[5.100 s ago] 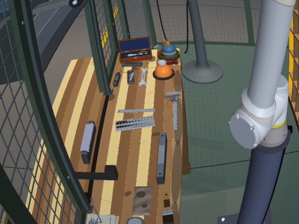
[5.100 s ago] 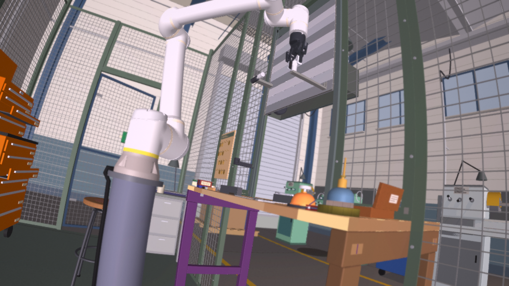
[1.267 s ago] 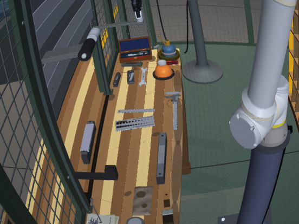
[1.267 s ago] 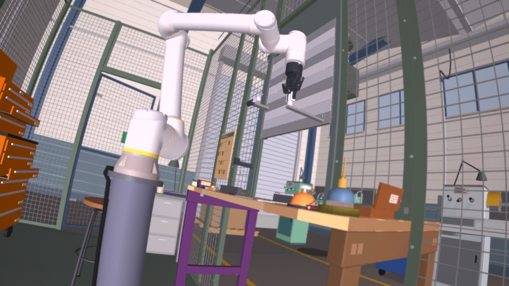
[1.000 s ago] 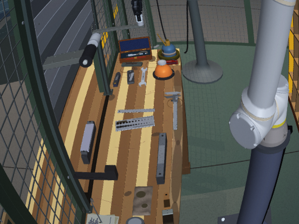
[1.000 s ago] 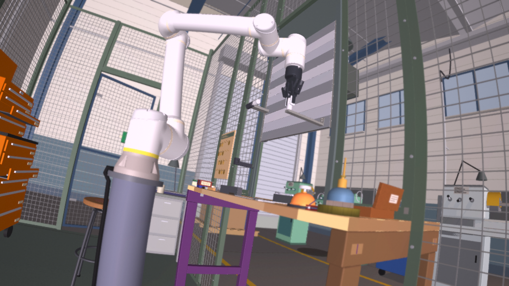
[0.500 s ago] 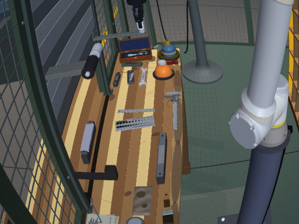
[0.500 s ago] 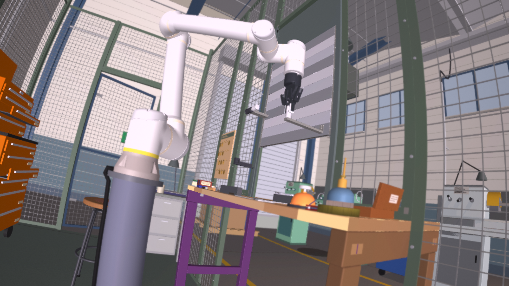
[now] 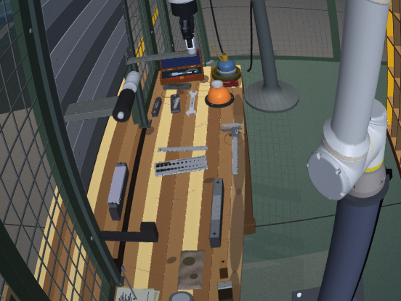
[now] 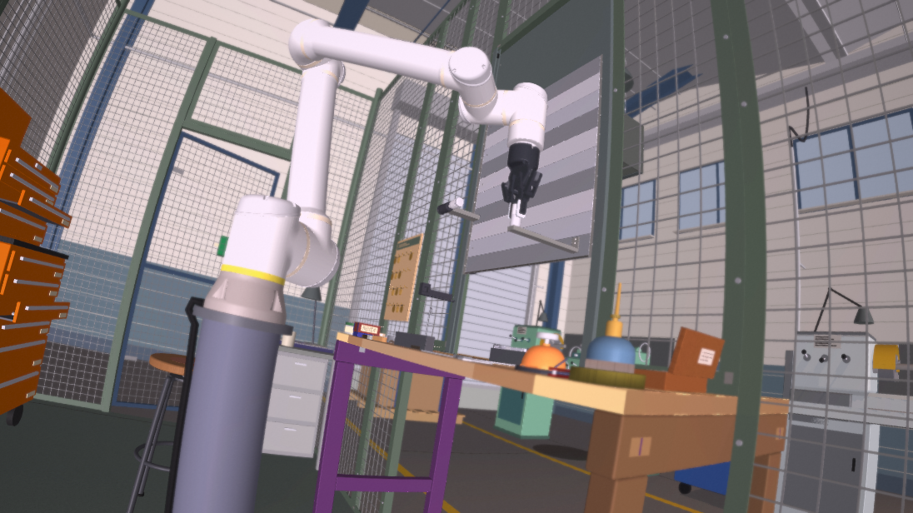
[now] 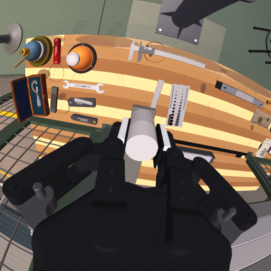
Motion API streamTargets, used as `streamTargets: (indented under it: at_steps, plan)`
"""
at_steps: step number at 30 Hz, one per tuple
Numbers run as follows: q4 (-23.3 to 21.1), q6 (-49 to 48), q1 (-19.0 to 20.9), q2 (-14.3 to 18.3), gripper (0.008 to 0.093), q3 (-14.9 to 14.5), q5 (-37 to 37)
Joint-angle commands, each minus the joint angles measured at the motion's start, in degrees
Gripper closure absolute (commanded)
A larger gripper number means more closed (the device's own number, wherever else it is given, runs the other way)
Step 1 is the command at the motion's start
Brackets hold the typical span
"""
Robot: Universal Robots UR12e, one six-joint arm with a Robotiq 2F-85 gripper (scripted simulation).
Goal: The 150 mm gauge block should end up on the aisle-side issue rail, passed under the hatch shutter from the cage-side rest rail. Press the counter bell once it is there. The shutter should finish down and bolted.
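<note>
My gripper (image 11: pixel 141 137) has its two fingers closed on either side of the pale cylindrical shutter handle (image 11: pixel 141 136), well above the bench. The handle sticks out from the grey slatted hatch shutter (image 10: pixel 536 172), whose lower edge hangs raised high over the bench top. The 150 mm gauge block (image 9: pixel 117 189) lies on the far side of the dark sill slot, along the mesh at the bench's left edge. The orange counter bell (image 9: pixel 218 94) sits near the bench's far end. A long grey rail (image 9: pixel 216 211) lies along the bench's near right part.
Behind the bench stands the green mesh cage wall with the shutter frame. On the bench lie a caliper (image 9: pixel 234 145), a steel rule, a drill index plate (image 9: pixel 180 165), a spanner (image 9: pixel 190 103), a micrometer case (image 9: pixel 181 69) and an oil can (image 9: pixel 226 67). A second black-tipped handle (image 9: pixel 125 100) projects from the shutter.
</note>
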Motion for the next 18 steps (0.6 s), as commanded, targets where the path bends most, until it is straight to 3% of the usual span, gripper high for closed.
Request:
streamTargets:
  at_steps: [1,18]
  plan:
    - [-0.29,0.00,-0.01,0.10,0.0934,0.16,0.01]
    - [-4.79,0.00,-0.01,1.50,0.0934,3.26,0.01]
